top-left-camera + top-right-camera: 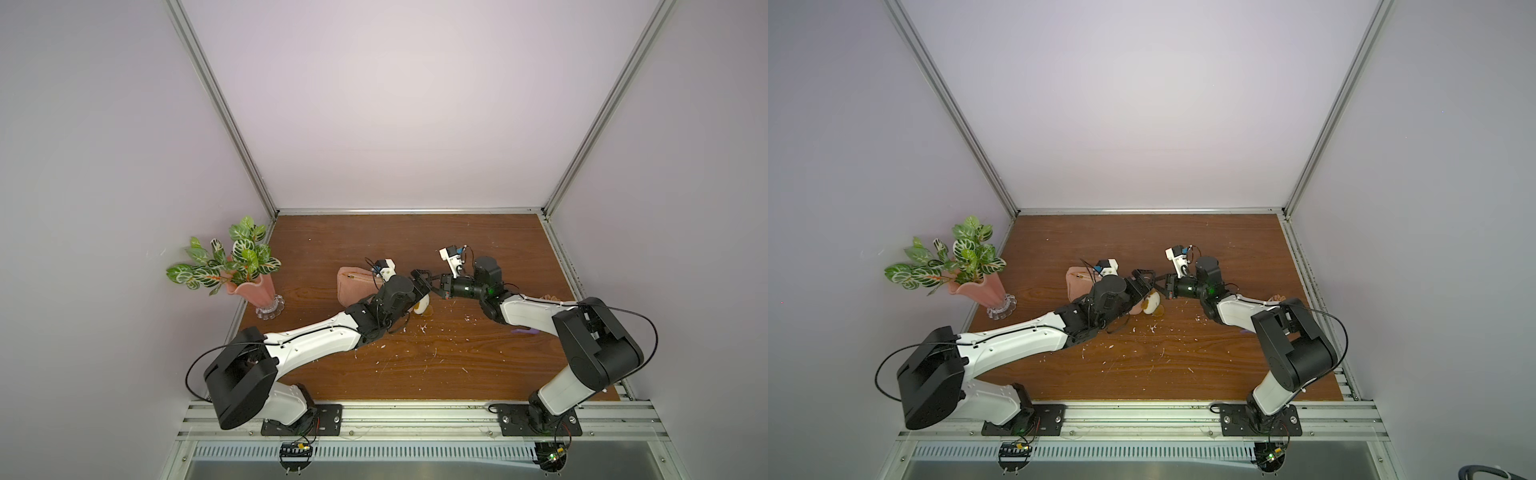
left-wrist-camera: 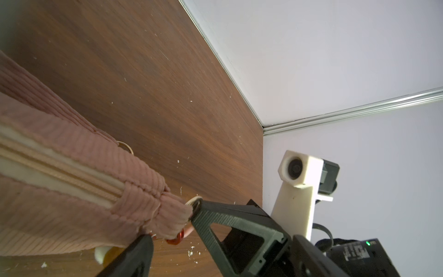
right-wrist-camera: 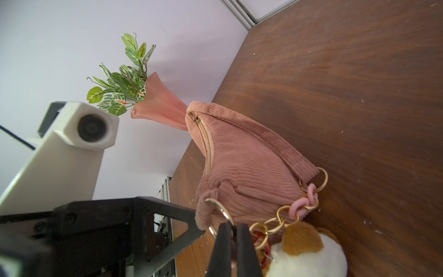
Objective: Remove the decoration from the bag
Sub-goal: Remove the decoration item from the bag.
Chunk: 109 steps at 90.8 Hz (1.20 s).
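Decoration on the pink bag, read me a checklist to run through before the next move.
1. Right end effector shut on gold ring: ok.
2. Left end effector gripping bag: not ok, open beside its end.
3. Decoration freed from bag: not ok, chain joins them.
4. Red clasp opened: cannot tell.
5. Vase clear of both arms: ok.

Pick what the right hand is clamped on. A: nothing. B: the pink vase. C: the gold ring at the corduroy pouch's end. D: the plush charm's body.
C: the right wrist view shows the right hand shut with the gold ring caught between its fingers.
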Each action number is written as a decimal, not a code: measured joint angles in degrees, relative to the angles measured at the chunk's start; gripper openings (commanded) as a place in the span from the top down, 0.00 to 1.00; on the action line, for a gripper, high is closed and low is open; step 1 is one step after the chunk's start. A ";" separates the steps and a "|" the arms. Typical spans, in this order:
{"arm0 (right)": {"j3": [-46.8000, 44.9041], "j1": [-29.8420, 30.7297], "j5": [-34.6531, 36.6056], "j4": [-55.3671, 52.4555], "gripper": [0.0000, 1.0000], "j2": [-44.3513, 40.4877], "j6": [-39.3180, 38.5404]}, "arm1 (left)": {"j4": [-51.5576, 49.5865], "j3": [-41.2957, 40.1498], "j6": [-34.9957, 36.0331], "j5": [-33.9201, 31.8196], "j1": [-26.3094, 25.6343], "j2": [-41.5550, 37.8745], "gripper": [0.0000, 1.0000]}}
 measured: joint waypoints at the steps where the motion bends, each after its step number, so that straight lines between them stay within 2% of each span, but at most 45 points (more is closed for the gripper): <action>1: 0.00 0.00 -0.02 -0.11 1.00 0.00 -0.04 | 0.09 0.00 0.00 0.02 -0.04 0.17 0.13; 30: 0.00 0.00 -0.24 -2.95 1.00 -1.40 -1.20 | 3.23 -0.02 -2.51 -0.96 -1.14 3.28 0.19; 72: 0.00 -0.02 -0.33 -4.90 1.00 -2.19 -1.86 | 7.56 -0.90 -1.40 -4.24 -1.11 5.09 0.26; 109: 0.00 -0.02 -0.44 -5.09 1.00 -2.54 -1.86 | 11.21 -3.58 1.20 -5.35 -0.44 5.09 0.45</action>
